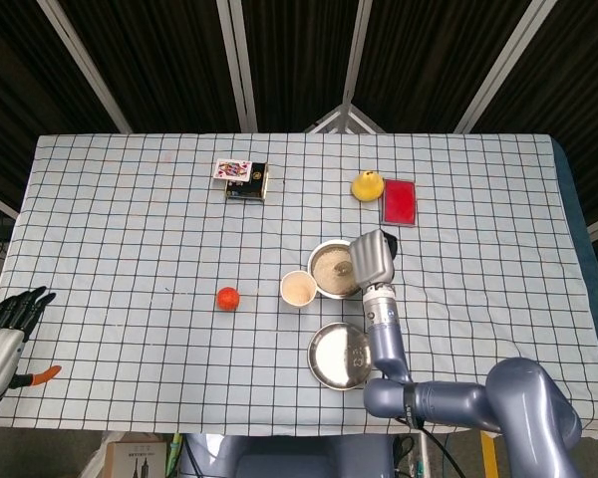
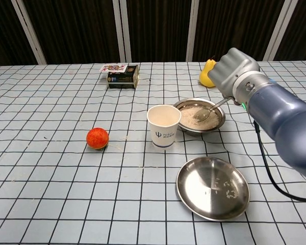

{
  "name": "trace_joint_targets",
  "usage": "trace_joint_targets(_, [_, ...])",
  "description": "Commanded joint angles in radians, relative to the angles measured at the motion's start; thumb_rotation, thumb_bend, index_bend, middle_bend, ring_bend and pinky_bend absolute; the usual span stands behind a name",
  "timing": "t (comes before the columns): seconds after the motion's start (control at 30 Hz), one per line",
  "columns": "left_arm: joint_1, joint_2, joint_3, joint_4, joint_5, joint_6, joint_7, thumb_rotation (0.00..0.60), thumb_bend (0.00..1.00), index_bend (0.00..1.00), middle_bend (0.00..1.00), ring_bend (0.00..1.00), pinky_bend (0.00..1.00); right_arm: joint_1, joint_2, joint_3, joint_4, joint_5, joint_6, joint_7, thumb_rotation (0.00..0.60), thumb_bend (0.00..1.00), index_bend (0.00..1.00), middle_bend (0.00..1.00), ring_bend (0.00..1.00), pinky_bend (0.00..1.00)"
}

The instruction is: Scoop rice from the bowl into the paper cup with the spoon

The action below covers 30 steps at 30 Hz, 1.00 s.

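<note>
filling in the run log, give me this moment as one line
phase: scooping | right hand: holds spoon, tip in rice in bowl | paper cup: upright beside bowl | left hand: idle at table edge, holds nothing

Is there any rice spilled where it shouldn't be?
Yes, a little. A few grains lie in the empty metal plate near the front edge, not in the bowl or the paper cup. The right hand holds the spoon in the bowl.
</note>
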Motion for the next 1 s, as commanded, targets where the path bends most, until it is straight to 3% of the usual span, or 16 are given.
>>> trace_joint_targets(0.03, [-0.001,0.001,0.001,-0.001,0.0,-0.002,-0.005,0.6,0.0,0.0,0.0,0.0,0.0,-0.001,-0.013,0.008,0.007,0.001,-0.006,0.001,0.6,0.67,0.61,0.97,1.0,1.0])
trace_joint_targets(0.5, [-0.003,0.009,0.004,-0.002,0.002,-0.006,-0.028,0.6,0.0,0.0,0.0,0.0,0.0,-0.011,-0.049,0.05,0.004,0.029,-0.039,0.019,0.6,0.67,0.62,0.97,1.0,1.0])
trace_joint_targets(1.0, [-0.006,0.013,0.006,-0.011,-0.008,-0.021,-0.016,0.6,0.0,0.0,0.0,0.0,0.0,-0.035,-0.026,0.134,-0.05,0.125,-0.046,0.076,0.6,0.67,0.65,0.97,1.0,1.0])
